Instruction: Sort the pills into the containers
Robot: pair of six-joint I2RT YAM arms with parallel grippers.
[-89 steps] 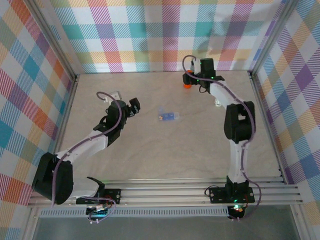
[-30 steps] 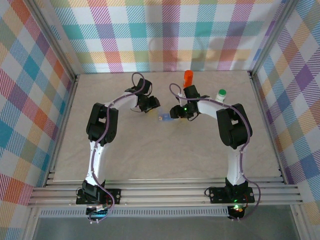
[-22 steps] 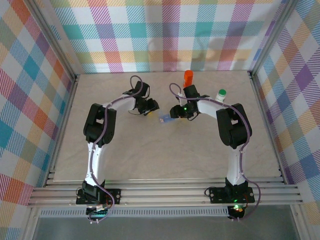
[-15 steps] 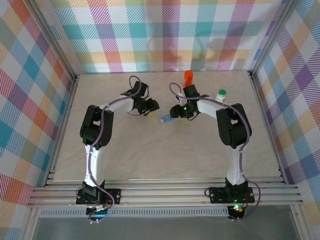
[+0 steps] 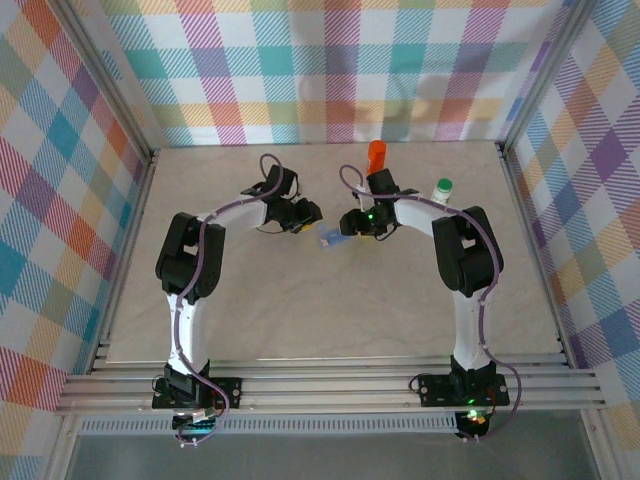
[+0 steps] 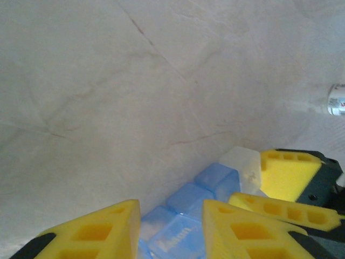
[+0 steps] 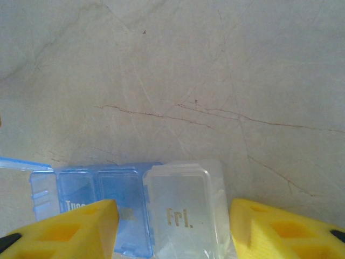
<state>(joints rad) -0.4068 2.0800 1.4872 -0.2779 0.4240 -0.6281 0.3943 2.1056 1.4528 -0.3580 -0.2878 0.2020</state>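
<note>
As left jaws close in astride the blue box (image 6: 186, 208), grip unclear, right jaws stay half-open.

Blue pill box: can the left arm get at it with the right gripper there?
Probably yes. The right gripper sits at the pill box's clear end; the blue end lies between the left gripper's fingers.

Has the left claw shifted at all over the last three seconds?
Yes. The left gripper has swung to the right, away from the left wall, and now sits right by the blue pill box near the table's middle.
</note>
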